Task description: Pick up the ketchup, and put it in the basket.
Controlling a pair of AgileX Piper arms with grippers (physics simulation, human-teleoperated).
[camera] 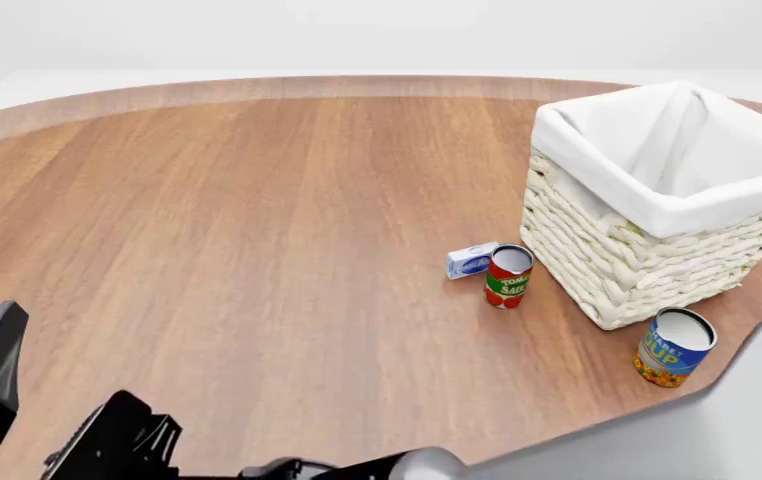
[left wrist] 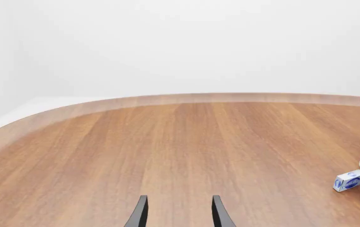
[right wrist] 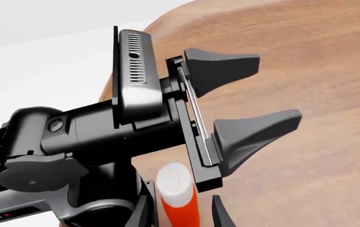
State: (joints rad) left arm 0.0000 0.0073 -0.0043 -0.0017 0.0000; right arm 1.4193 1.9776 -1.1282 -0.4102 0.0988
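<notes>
Ketchup (right wrist: pixel 178 196) is standing upright, cap up, between the spread fingers of the right gripper (right wrist: pixel 178 215) at the bottom of its wrist view; left gripper (left wrist: pixel 178 213) is spread too, and basket (camera: pixel 648 190) is waiting at upper right.

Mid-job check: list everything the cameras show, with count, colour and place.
ketchup: one, red-orange with white cap, between the right gripper's fingers; contact unclear
basket: one, cream wicker with white liner, right side of table
tomato sauce can: one, red-green, upright left of basket
small box: one, blue-white, just left of that can
blue-yellow can: one, by basket's near corner, near the table edge
table: one, brown wood
left gripper: black, open, holding nothing
right gripper: black, astride the ketchup
</notes>
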